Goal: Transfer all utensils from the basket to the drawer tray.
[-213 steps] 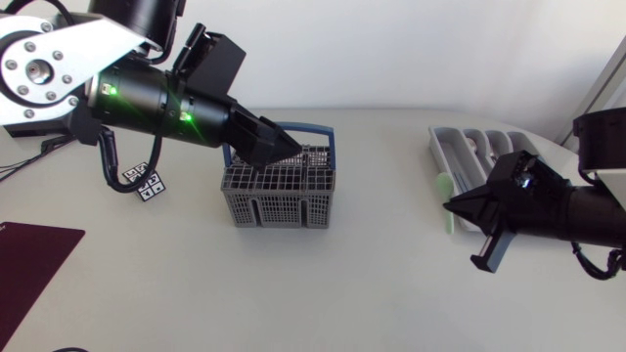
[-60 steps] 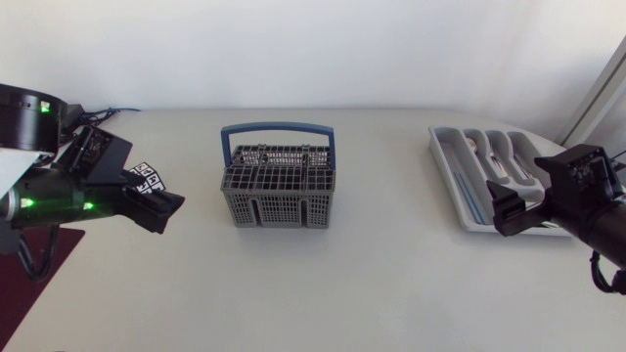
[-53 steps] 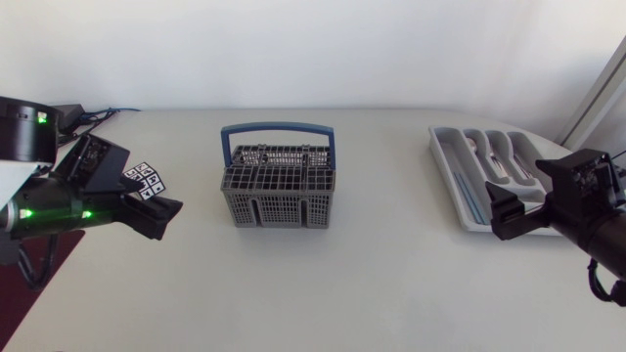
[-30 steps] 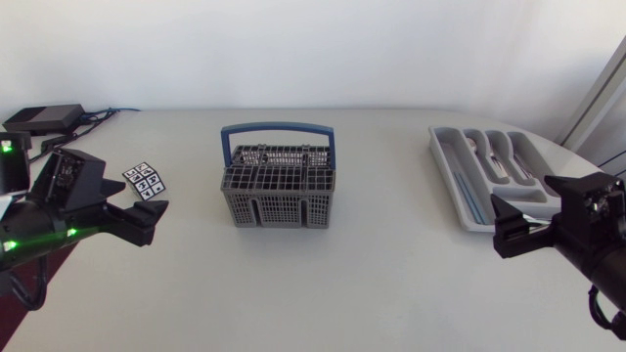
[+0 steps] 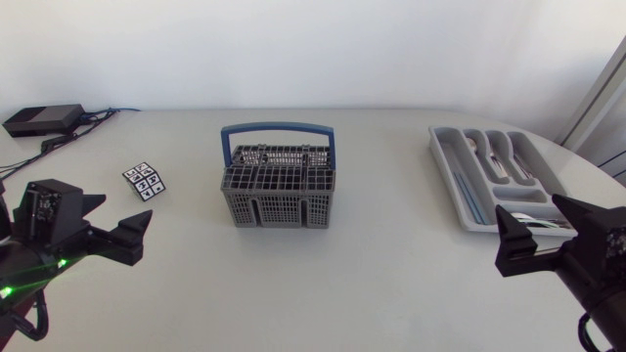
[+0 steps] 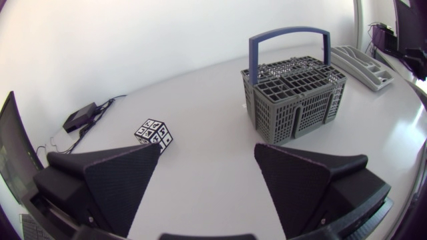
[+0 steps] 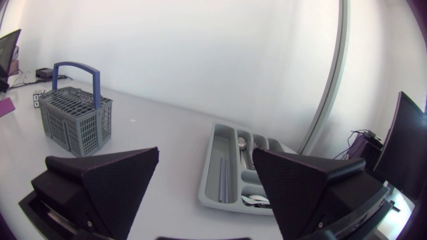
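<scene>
Two grippers, both empty. My left gripper (image 6: 210, 183): jaws spread wide, nothing between them, hanging over the table's (image 5: 323, 284) near left corner. Ahead of it and off to one side, well apart, stands the grey basket (image 6: 293, 100). It is upright, with its blue handle (image 6: 288, 35) arched over the grid top. What lies in its cells I cannot tell. Nearer, ahead of one finger, a small marker cube (image 6: 153, 132) sits toward the left edge. A black box (image 5: 44, 119) with cables lies at the far left corner.

My right gripper (image 7: 203, 183): jaws likewise spread, gripping nothing, over the near right corner. The drawer tray (image 7: 207, 170) is directly ahead of it, near, lying flat along the right edge. Silver utensils (image 7: 241, 142) show in its compartments. A long thin bluish piece (image 5: 468, 200) lies in the long compartment on the side toward the basket. The basket is well apart from this gripper, to the left of the tray, mid-table toward the far edge.
</scene>
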